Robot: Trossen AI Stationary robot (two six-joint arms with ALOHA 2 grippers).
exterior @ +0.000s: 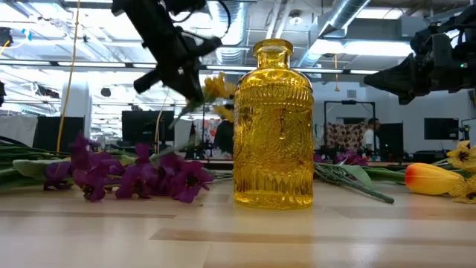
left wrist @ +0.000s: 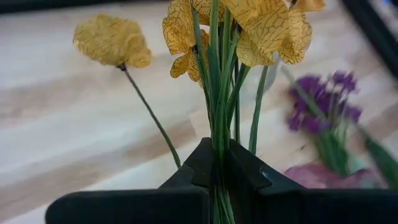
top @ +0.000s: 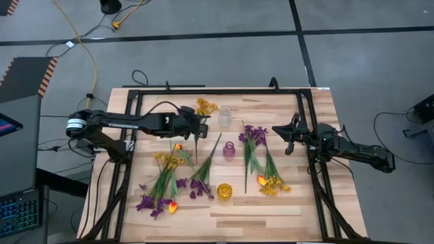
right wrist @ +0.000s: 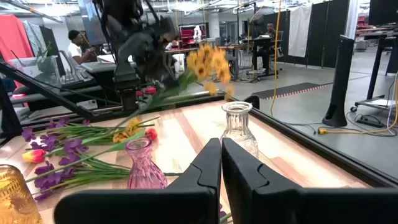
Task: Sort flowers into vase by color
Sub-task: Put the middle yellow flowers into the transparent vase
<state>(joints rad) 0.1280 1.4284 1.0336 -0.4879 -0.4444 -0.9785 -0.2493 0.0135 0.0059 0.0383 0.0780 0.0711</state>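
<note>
My left gripper (top: 197, 125) is shut on a flower with small yellow clustered blooms (top: 205, 106), held above the table beside the clear vase (top: 224, 116). A purple vase (top: 230, 150) stands mid-table and a yellow vase (top: 224, 192) nearer the front. More flowers lie flat in two heaps: purple, yellow and tulip stems at the left (top: 165, 183) and at the right (top: 261, 163). My right gripper (top: 287, 133) waits shut at the table's right side, holding nothing. My left gripper pinches the bundle of thin green stems (left wrist: 219, 163) between its two fingers, a little below the yellow blooms (left wrist: 249, 28). The fingers slant down from the table's left and lie across the stems. The blooms stand past the fingertips, and the long stem (exterior: 175, 130) trails down behind toward the table.
A black frame (top: 203, 90) runs round the table's far and side edges. The three vases stand spaced apart in a line down the table's middle. Bare wood shows along the front edge (top: 271, 220). People sit in the room beyond the table (right wrist: 78, 46).
</note>
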